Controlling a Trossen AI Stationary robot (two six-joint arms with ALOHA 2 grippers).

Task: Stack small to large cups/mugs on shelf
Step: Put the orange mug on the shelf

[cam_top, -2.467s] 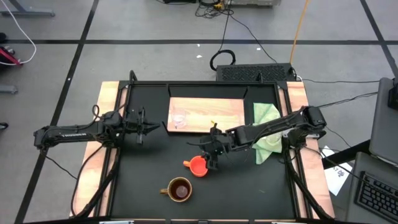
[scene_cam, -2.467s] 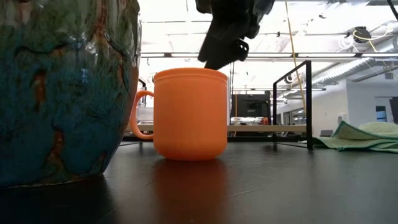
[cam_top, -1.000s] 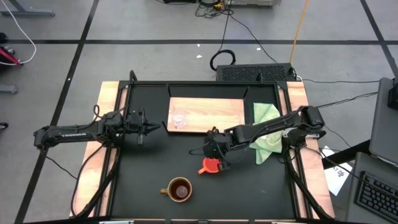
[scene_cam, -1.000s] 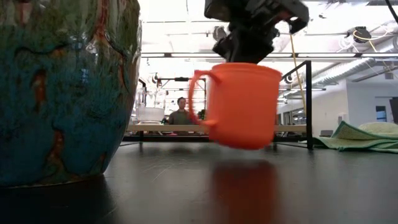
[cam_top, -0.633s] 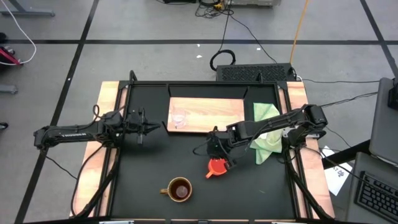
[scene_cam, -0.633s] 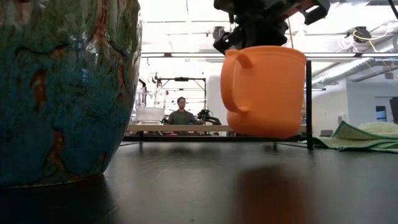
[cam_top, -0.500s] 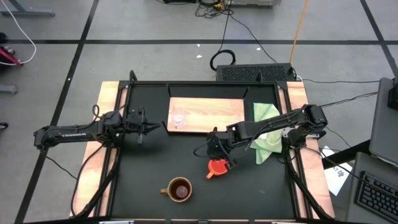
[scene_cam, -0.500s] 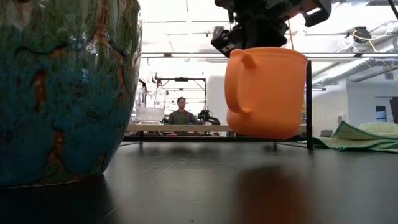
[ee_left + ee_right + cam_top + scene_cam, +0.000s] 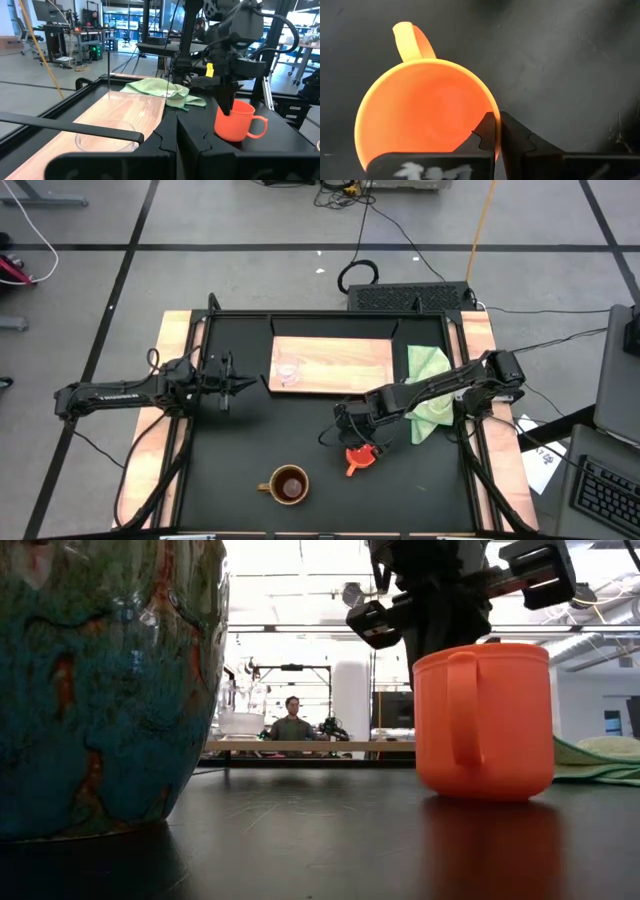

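Orange cup (image 9: 484,720) pinched at rim by right pincer (image 9: 497,131), on bench, glass cup (image 9: 289,370) alone on shelf (image 9: 350,365).

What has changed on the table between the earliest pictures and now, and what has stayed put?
The right gripper took hold of the orange cup by its rim, lifted it, carried it rightward and toward the table's front, and now has it resting on the table again, fingers pinching the wall. The left gripper, brown mug, glass cup and wooden shelf stayed put.

Two slim black jointed arms, white lettering along the left arm (image 9: 110,392), trailing black cables.
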